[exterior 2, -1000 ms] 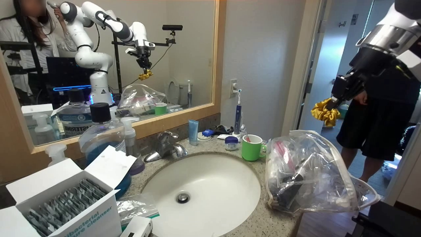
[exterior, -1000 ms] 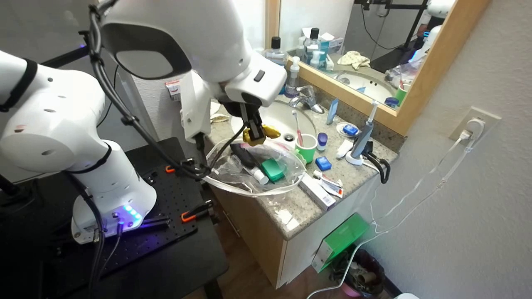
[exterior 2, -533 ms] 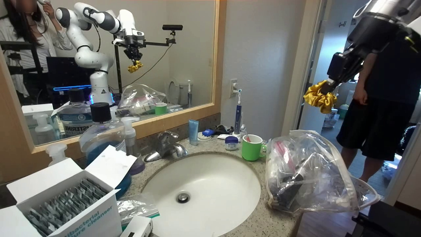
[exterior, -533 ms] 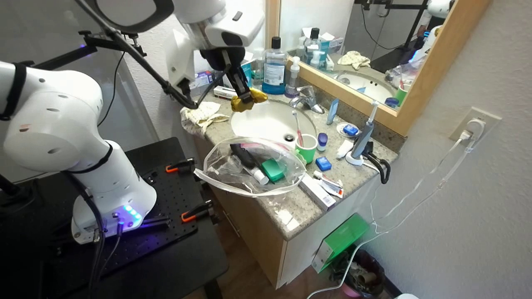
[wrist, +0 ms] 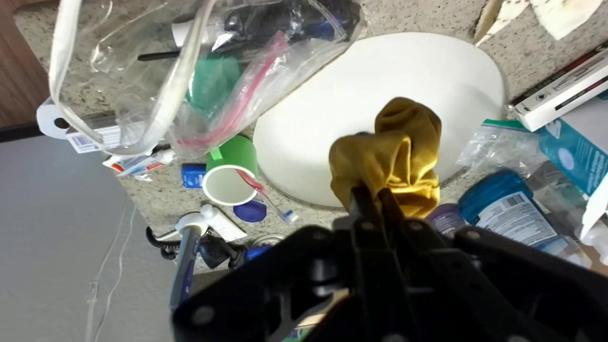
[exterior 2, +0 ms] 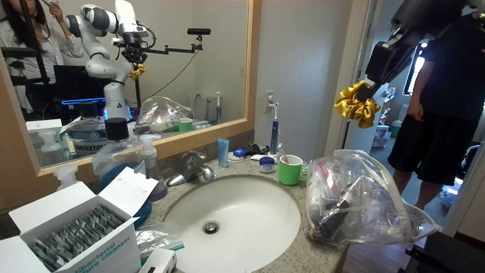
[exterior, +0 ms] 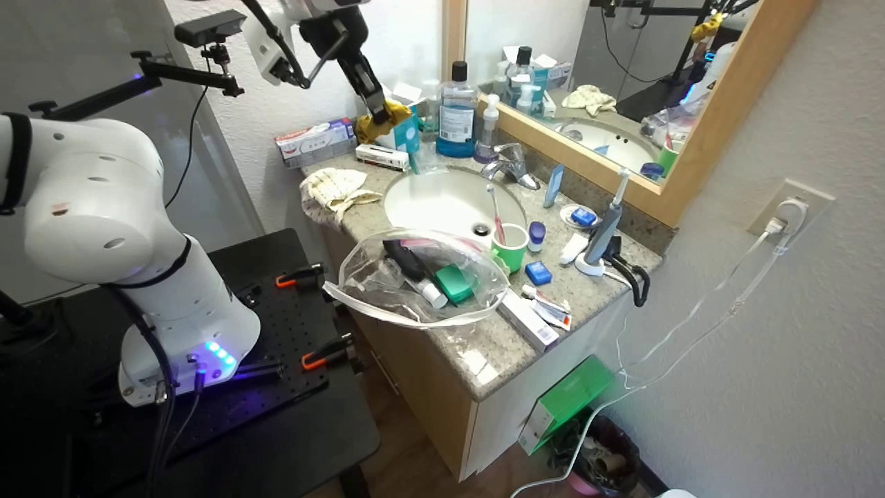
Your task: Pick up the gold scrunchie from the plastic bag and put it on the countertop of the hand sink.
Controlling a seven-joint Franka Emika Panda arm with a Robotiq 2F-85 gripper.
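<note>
My gripper [wrist: 374, 195] is shut on the gold scrunchie [wrist: 394, 156], which bunches out beyond the fingertips. In both exterior views the gripper [exterior: 377, 111] [exterior 2: 364, 92] holds the scrunchie [exterior: 370, 130] [exterior 2: 345, 104] in the air, well above the countertop [exterior: 477, 346]. In the wrist view the scrunchie overlaps the white basin of the hand sink [wrist: 308, 123] and hides most of its drain. The clear plastic bag [exterior 2: 363, 204] stands open at the counter's edge beside the basin, with a dark item and a green item [exterior: 453, 284] inside.
A green cup [exterior 2: 290, 170] with a toothbrush stands between bag and tap [exterior: 510, 166]. A mouthwash bottle [exterior: 456, 117], an open white box [exterior 2: 87, 235] and a cloth [exterior: 339, 190] stand or lie around the basin. An electric toothbrush [exterior 2: 274, 132] stands upright near the wall.
My gripper has moved up and to the left in both exterior views, carrying the scrunchie away from above the bag's side of the basin. The bag has stayed in place.
</note>
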